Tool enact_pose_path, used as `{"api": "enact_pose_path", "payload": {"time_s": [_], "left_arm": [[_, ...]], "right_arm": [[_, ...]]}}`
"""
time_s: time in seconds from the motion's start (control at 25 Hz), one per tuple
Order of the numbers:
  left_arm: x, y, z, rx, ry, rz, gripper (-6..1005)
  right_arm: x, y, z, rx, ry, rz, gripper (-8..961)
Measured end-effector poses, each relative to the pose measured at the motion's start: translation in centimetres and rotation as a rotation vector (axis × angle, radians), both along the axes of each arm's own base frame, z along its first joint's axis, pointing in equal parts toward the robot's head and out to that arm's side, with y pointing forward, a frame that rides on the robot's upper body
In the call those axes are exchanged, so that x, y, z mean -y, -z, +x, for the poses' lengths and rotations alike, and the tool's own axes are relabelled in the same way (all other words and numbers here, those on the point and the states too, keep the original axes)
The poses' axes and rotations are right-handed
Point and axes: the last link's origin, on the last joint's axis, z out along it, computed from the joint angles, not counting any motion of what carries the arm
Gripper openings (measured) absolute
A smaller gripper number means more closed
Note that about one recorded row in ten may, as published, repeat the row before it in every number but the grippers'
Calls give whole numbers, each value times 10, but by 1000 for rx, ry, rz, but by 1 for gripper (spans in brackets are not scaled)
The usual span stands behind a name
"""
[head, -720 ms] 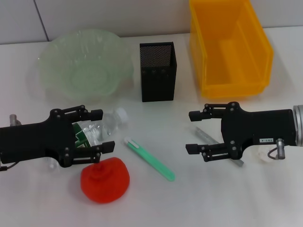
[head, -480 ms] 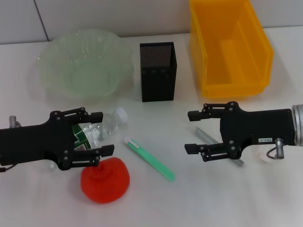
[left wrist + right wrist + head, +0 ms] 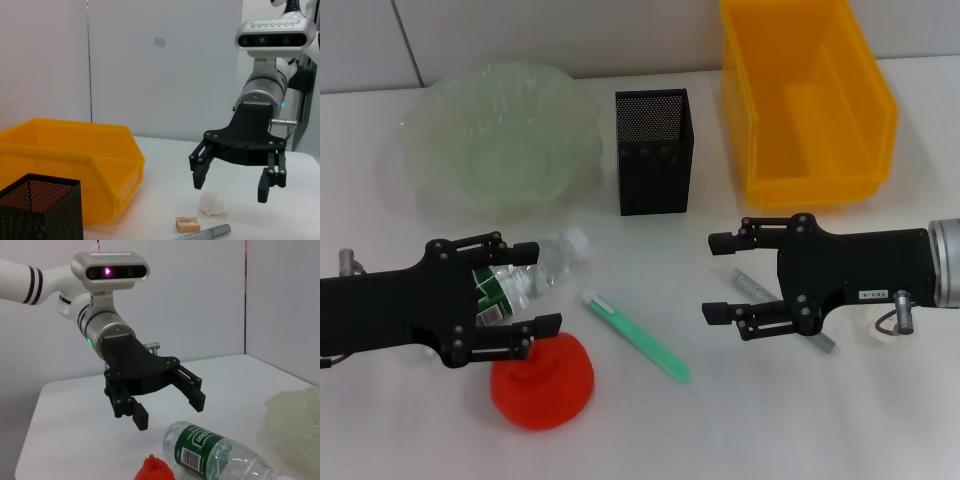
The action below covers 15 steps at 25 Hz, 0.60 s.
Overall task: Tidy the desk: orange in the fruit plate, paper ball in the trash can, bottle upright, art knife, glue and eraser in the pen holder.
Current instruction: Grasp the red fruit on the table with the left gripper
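- Head: left gripper [image 3: 527, 285] wide open, above lying bottle [image 3: 535, 276]; orange [image 3: 542, 381] just beside. Right gripper [image 3: 722, 276] agape, empty, above grey pen [image 3: 775, 307].
- Left wrist: paper ball [image 3: 212, 203], eraser [image 3: 187, 224] under right gripper.
- Right wrist: bottle on its side.

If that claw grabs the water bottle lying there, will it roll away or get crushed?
The bottle lies on its side and is round, so a nudge would probably roll it. Its thin clear plastic may dent. The open left gripper is still above it, so it doesn't limit rolling yet.
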Motion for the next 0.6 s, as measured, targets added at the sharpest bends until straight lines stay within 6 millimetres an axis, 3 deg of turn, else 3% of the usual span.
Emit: {"api": "enact_pose_path", "payload": {"time_s": [0.6], "left_arm": [[0, -2, -10, -55, -37, -2, 756]], "right_arm": [[1, -3, 5, -2, 19, 14, 774]]}}
